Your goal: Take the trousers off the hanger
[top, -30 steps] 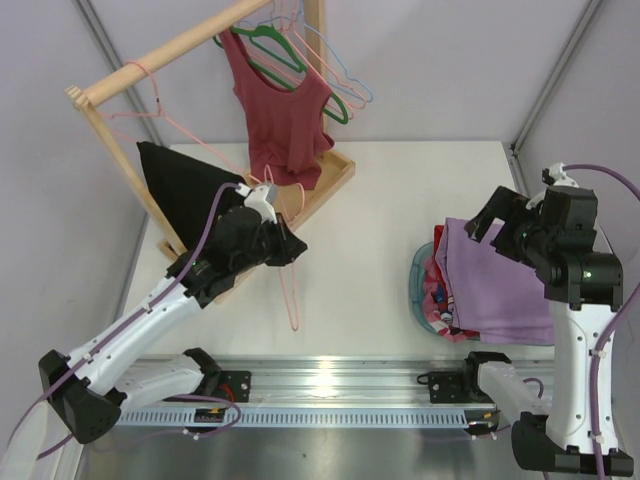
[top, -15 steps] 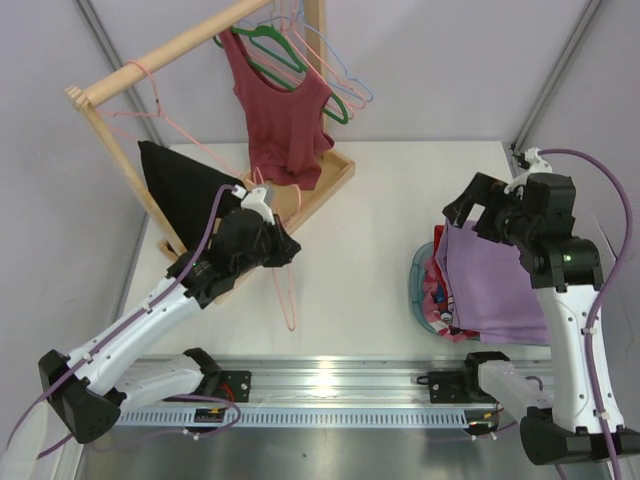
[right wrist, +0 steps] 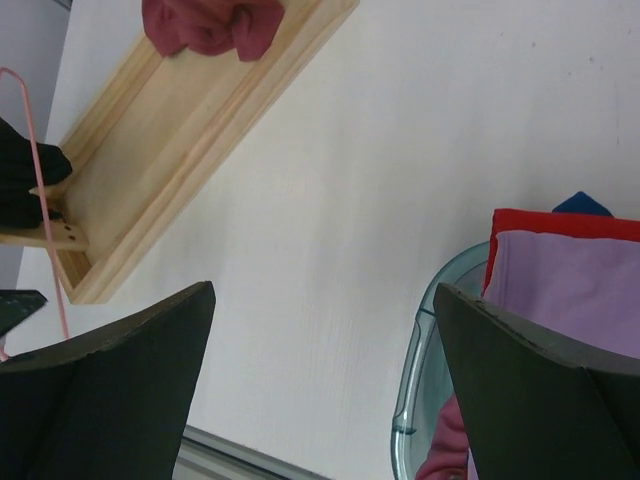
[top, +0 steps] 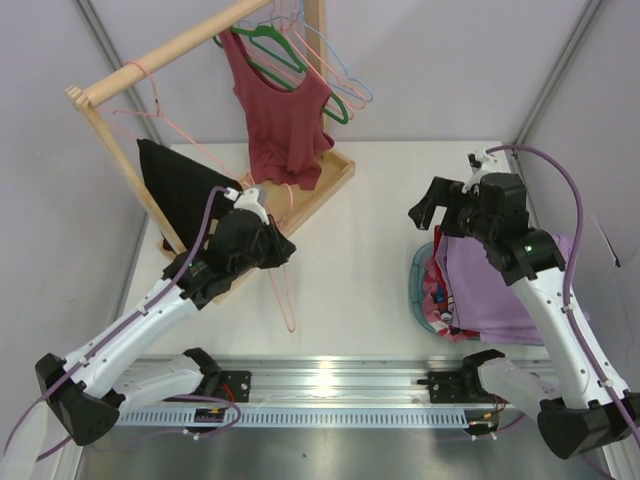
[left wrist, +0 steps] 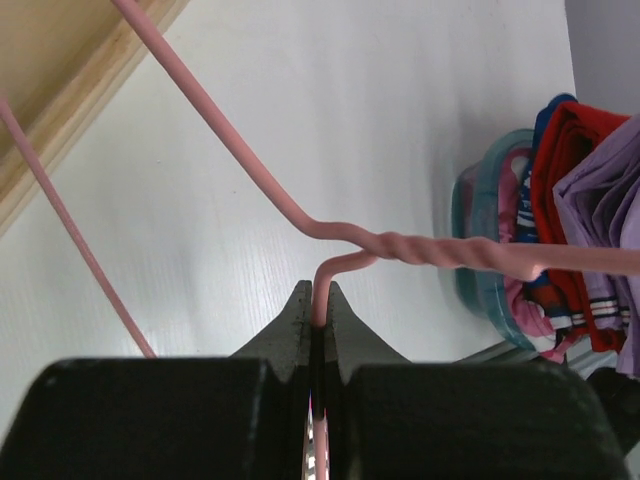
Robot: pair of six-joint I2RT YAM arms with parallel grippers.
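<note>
The lilac trousers (top: 500, 290) lie folded on top of the clothes pile in the teal basket (top: 417, 285) at the right, free of any hanger. They also show in the left wrist view (left wrist: 610, 190) and the right wrist view (right wrist: 580, 290). My left gripper (top: 275, 245) is shut on a shoulder wire of the bare pale pink hanger (top: 285, 295), which dangles over the table. The wire is pinched between the left gripper's (left wrist: 317, 295) jaws just under the hanger's twisted neck (left wrist: 430, 250). My right gripper (top: 432, 210) hangs open and empty over the table, left of the basket.
A wooden rack (top: 150, 60) stands at the back left with a maroon top (top: 280, 110) on a green hanger (top: 290, 70), a black garment (top: 180, 180) and another pink hanger (top: 150, 100). Its base tray (right wrist: 170, 170) lies on the table. A metal rail (top: 330, 385) runs along the near edge.
My right arm has swung left off the trousers pile, and its jaws now hang over the bare table. The left gripper, with the hanger, has drifted slightly left.
</note>
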